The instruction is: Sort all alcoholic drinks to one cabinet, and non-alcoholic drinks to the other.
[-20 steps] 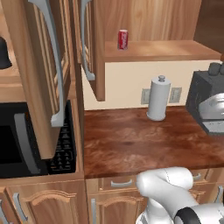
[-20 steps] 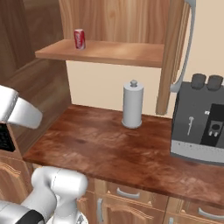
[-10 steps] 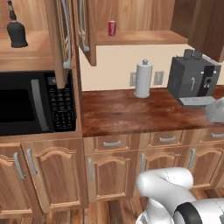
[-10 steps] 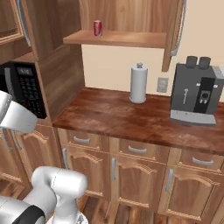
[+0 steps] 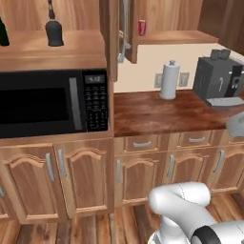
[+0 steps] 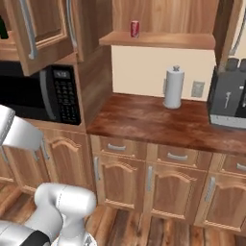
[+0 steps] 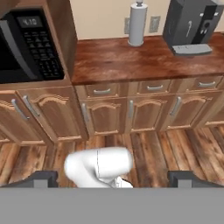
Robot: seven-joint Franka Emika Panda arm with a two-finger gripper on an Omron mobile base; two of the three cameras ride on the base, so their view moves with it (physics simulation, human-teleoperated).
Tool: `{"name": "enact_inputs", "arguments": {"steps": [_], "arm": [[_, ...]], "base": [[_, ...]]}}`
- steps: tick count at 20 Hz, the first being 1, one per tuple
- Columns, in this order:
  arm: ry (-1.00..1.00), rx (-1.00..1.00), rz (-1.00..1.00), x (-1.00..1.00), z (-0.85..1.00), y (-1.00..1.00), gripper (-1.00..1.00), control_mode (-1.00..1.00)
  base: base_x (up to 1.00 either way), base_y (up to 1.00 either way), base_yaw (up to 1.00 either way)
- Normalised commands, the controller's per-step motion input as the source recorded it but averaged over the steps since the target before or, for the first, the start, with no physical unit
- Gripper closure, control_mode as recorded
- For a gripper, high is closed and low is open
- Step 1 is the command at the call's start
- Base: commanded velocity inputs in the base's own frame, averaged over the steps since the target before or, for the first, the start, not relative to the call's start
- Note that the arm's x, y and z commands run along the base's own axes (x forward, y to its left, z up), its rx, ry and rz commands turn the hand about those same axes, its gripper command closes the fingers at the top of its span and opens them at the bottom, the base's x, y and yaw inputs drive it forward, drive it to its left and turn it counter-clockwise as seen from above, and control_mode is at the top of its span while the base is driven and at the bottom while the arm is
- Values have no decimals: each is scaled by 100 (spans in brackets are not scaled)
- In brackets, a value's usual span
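Observation:
A small red soda can (image 5: 142,27) (image 6: 135,28) stands alone on the shelf of the open upper cabinet right of the microwave. On the shelf above the microwave stands a squat black bottle with a thin neck (image 5: 54,33). A slim dark bottle (image 5: 2,33) (image 6: 2,29) is cut off by the frame edge beside it. In the hand view my gripper (image 7: 113,179) is open, its fingertips (image 7: 41,179) far apart with nothing between them. It hangs well back from the counter, high above the wooden floor, and looks down at the lower cabinets.
A black microwave (image 5: 47,102) (image 6: 45,93) (image 7: 26,48) sits left of the brown counter (image 5: 162,112) (image 6: 158,122). A white paper-towel roll (image 5: 169,79) (image 6: 173,87) and a dark coffee machine (image 5: 219,83) (image 6: 229,98) stand on the counter. Upper cabinet doors (image 5: 116,33) (image 6: 43,29) hang open.
The whole picture has shifted: the base has backed away from the counter, so the microwave, the lower cabinets and the floor have come into view. The can and bottles stay put.

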Motion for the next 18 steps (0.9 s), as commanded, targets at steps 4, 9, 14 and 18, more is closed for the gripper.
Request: {"name": "enact_inputs", "arguments": {"steps": [4,9,14,18], "arm": [[0,0,0,0,0,0,-100,100],[0,0,0,0,0,0,-100,100],[0,0,0,0,0,0,-100,100],[0,0,0,0,0,0,-100,100]], "base": [[0,100,-6],[0,96,-6],[0,91,-6],[0,89,-6]]}}
